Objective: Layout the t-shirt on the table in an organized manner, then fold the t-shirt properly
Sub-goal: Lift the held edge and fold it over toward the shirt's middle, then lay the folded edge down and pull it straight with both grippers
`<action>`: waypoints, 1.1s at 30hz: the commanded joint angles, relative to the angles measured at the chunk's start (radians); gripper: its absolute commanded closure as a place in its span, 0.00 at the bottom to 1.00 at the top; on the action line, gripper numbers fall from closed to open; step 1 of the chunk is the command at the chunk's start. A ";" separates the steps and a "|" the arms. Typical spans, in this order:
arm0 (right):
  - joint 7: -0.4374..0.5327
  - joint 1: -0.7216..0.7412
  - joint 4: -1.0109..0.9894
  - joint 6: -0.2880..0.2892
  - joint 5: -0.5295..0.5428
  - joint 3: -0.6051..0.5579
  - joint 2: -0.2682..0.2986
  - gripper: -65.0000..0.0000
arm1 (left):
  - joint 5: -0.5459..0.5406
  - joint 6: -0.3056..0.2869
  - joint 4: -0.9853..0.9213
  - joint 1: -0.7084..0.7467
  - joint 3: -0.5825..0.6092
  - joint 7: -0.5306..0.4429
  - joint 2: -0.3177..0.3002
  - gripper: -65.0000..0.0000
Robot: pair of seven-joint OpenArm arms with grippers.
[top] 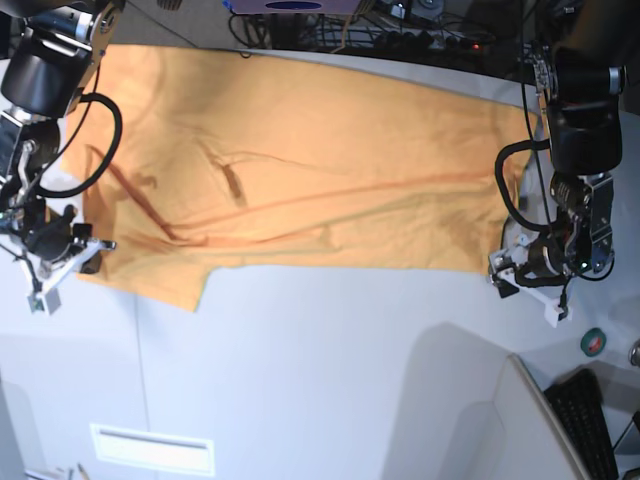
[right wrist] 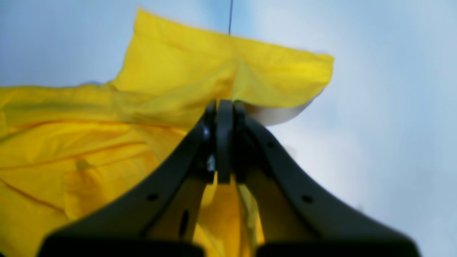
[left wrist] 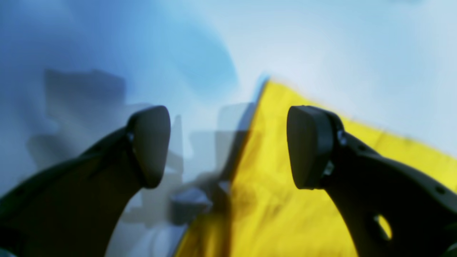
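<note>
Pale blue-white table (left wrist: 357, 46) fills the left wrist view, blurred and streaked with soft shadows. The left hand (left wrist: 228, 146) stands open, its two dark pads well apart and nothing between them. Below and beyond the right-side pad lies a corner of the yellow t-shirt (left wrist: 285, 214), its straight edge running up to a point just past the gap; the hand hangs over that edge without touching the cloth as far as the blur allows.

In the right wrist view the right hand (right wrist: 224, 107) is closed, its pads pressed together on a fold of the t-shirt (right wrist: 89, 142), which puckers toward the pinch. A sleeve-like flap spreads beyond the fingertips over the table (right wrist: 392, 107), where a thin dark line (right wrist: 230, 16) shows at the top.

From the base view the t-shirt (top: 300, 170) lies spread wide across the far part of the table (top: 330, 370), with long creases. The right hand (top: 62, 250) sits at the shirt's near corner on the picture's left; the left hand (top: 528, 272) is just beside the opposite edge.
</note>
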 commanded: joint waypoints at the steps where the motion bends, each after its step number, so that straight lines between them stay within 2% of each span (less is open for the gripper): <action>1: 0.020 0.019 0.019 0.005 0.014 0.004 0.016 1.00 | -0.008 -0.003 -0.031 -0.041 0.023 -0.047 -0.015 0.25; 5: 0.020 0.019 0.019 0.005 0.014 0.010 0.016 1.00 | -0.018 -0.003 -0.158 -0.094 0.112 -0.133 -0.006 0.25; 15: 0.020 0.019 0.019 0.005 0.014 0.013 0.020 1.00 | -0.010 -0.003 -0.170 -0.096 0.137 -0.141 0.039 0.26; 17: 0.020 0.019 0.019 0.005 0.014 0.013 0.020 1.00 | -0.010 -0.003 -0.170 -0.096 0.138 -0.141 0.042 0.38; 21: 0.021 0.019 0.016 0.005 0.014 0.013 0.022 1.00 | -0.010 -0.003 -0.172 -0.077 0.137 -0.141 0.043 0.81; 23: 0.021 0.019 0.015 0.005 0.014 0.013 0.022 1.00 | -0.010 -0.003 -0.172 -0.074 0.131 -0.141 0.040 0.99; 33: 0.098 -0.001 0.013 0.005 0.012 0.013 0.024 1.00 | -0.010 -0.003 -0.109 -0.084 0.135 -0.141 0.025 1.00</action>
